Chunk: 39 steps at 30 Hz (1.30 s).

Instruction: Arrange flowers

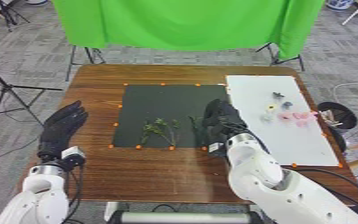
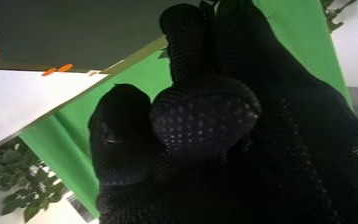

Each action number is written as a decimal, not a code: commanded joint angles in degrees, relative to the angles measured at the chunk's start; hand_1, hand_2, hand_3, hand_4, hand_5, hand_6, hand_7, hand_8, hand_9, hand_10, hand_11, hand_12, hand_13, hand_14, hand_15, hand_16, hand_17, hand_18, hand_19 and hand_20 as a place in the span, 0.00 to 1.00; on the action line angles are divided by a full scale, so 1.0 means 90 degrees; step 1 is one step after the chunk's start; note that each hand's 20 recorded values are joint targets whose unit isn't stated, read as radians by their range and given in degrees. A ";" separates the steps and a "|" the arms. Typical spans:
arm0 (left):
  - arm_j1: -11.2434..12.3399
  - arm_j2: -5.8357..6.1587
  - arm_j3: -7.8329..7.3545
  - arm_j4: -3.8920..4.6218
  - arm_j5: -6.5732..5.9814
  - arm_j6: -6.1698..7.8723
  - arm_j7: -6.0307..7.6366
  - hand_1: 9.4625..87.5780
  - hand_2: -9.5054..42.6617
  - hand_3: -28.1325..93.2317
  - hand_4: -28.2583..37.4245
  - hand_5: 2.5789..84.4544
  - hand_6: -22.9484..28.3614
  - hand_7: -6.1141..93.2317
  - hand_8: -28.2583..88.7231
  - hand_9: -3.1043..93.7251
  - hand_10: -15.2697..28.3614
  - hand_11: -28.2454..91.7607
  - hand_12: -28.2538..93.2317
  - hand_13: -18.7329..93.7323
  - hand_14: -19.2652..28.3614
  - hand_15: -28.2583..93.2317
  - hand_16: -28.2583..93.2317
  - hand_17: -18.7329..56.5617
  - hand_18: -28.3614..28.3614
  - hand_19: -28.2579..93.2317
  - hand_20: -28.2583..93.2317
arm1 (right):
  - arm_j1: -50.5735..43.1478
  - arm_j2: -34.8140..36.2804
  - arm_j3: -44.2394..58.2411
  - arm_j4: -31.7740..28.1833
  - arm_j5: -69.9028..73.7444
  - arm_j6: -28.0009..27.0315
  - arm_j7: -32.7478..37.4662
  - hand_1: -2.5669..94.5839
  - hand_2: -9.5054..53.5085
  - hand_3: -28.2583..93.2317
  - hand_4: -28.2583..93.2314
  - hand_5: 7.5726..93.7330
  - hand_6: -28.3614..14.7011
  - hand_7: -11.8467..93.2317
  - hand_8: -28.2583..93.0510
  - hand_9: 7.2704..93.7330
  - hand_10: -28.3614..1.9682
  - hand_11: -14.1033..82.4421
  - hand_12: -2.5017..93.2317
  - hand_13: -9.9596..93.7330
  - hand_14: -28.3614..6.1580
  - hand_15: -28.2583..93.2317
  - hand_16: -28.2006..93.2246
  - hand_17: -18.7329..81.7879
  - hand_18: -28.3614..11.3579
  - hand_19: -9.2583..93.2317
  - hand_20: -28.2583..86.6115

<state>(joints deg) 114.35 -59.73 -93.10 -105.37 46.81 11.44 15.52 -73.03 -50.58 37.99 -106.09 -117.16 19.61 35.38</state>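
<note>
Your left hand (image 1: 60, 127) is at the left edge of the surface (image 1: 95, 175), its fingers loosely straight. Your right hand (image 1: 223, 121) is at the black mat (image 1: 153, 100)'s right side, near a green stem (image 1: 196, 126); you can't tell whether it grips anything. Leafy sprigs (image 1: 161, 125) lie on the mat, pink flowers (image 1: 300, 117) on the white board (image 1: 260, 142).

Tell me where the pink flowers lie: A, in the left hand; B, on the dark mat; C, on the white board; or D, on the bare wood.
C: the pink flowers lie on the white board, to the right of the dark mat in the head view.
</note>
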 commanded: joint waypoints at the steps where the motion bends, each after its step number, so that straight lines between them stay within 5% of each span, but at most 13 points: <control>1: -0.0019 -0.0008 0.0010 0.0025 0.0001 -0.0080 -0.0040 0.39 0.08 0.82 0.21 0.57 0.45 0.26 0.16 0.46 0.62 0.40 0.32 0.49 0.69 0.41 0.22 0.45 0.69 0.32 0.46 | 0.0017 0.0097 -0.0026 -0.0027 -0.0086 -0.0168 0.0030 0.69 0.00 0.72 0.18 0.72 0.59 0.57 0.27 1.00 0.53 0.23 0.39 1.00 0.81 0.71 0.40 0.94 0.60 0.90 0.63; 12: -0.0010 -0.0023 0.0022 0.0012 0.0011 -0.0066 -0.0028 0.40 0.09 0.82 0.21 0.57 0.45 0.26 0.16 0.46 0.62 0.40 0.32 0.49 0.69 0.41 0.22 0.44 0.69 0.33 0.45 | -0.0019 0.0107 0.0050 -0.0078 0.0048 -0.0485 0.0095 0.67 0.00 0.74 0.18 0.71 0.60 0.53 0.28 0.96 0.59 0.22 0.40 1.00 0.81 0.69 0.41 0.93 0.60 0.91 0.61; 30: 0.0015 -0.0030 0.0011 -0.0007 0.0017 -0.0065 -0.0041 0.40 0.09 0.82 0.21 0.57 0.44 0.26 0.16 0.46 0.62 0.40 0.32 0.49 0.69 0.41 0.22 0.44 0.70 0.33 0.45 | -0.0013 0.0132 0.0113 -0.0160 0.0098 -0.0785 0.0184 0.64 0.00 0.73 0.19 0.68 0.60 0.41 0.32 0.90 0.55 0.21 0.38 1.00 0.80 0.66 0.44 0.91 0.59 0.90 0.62; 39: 0.0052 -0.0038 -0.0004 -0.0027 0.0018 -0.0060 -0.0045 0.40 0.09 0.82 0.21 0.57 0.43 0.27 0.16 0.46 0.62 0.40 0.32 0.49 0.70 0.41 0.22 0.44 0.70 0.33 0.45 | -0.0053 0.0166 0.0232 -0.0287 0.0218 -0.1009 0.0257 0.58 0.00 0.74 0.19 0.66 0.63 0.36 0.34 0.80 0.49 0.27 0.29 1.00 0.79 0.66 0.45 0.91 0.58 0.91 0.62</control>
<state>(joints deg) 114.05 -59.76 -93.00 -105.32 46.81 11.30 15.51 -73.16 -49.67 39.08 -107.41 -115.70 11.85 37.17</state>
